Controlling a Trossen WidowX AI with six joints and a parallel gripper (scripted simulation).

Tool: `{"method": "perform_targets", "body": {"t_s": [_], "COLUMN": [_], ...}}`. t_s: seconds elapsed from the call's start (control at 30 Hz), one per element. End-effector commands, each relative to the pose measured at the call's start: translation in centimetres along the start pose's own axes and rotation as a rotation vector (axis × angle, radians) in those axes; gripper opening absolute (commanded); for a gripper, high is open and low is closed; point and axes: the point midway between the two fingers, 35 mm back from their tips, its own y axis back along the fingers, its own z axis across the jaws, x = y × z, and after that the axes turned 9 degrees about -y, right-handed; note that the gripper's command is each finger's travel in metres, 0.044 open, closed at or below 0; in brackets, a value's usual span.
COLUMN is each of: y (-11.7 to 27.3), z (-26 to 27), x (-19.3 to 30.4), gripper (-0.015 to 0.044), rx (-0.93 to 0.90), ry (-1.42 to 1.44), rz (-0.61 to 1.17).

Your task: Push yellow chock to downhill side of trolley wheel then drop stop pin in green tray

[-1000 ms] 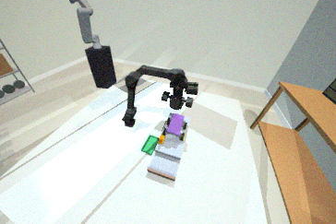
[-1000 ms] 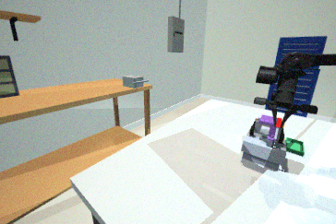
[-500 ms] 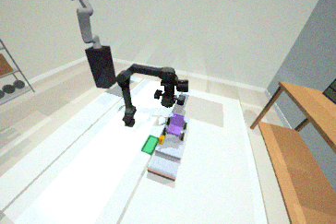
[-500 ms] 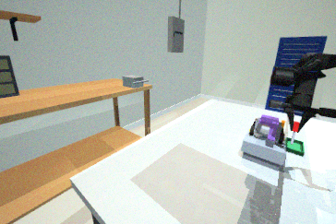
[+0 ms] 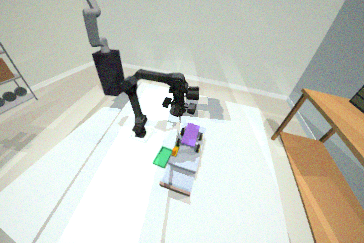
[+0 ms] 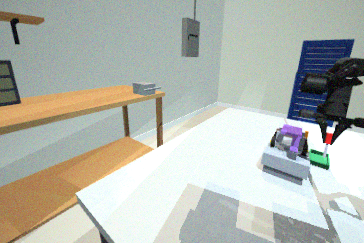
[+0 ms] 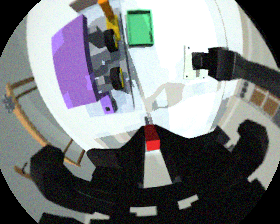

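Trolley [image 5: 191, 134] [image 6: 292, 130] [image 7: 71, 62] sits at wrist view's upper left, chock [image 5: 175, 151] [image 7: 111, 24] seemingly by its wheel. Gripper [image 5: 178, 115] [image 6: 327, 141] [image 7: 148, 127] pinches one red-headed pin [image 6: 328, 138] [image 7: 151, 138], out. Next: over one green tray [image 5: 162, 157] [image 6: 320, 159] [image 7: 140, 28], let go. One trolley, one chock.

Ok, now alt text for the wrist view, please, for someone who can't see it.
The end effector grips the red-headed stop pin. Up and to the left, the purple trolley stands on the ramp, with the yellow chock's orange handle near one wheel; the green tray lies beside the ramp.
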Motion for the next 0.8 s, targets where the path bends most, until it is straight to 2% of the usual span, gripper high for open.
{"method": "perform_targets", "body": {"t_s": [0.0,0.77], "y": [0.2,1.5], "z": [0.2,1.8], "x": [-1.5,-10.3], "gripper": [0.0,0.0], "rx": [0.0,-0.001], "ry": [-0.002,-0.002], "rz": [0.001,-0.007]}}
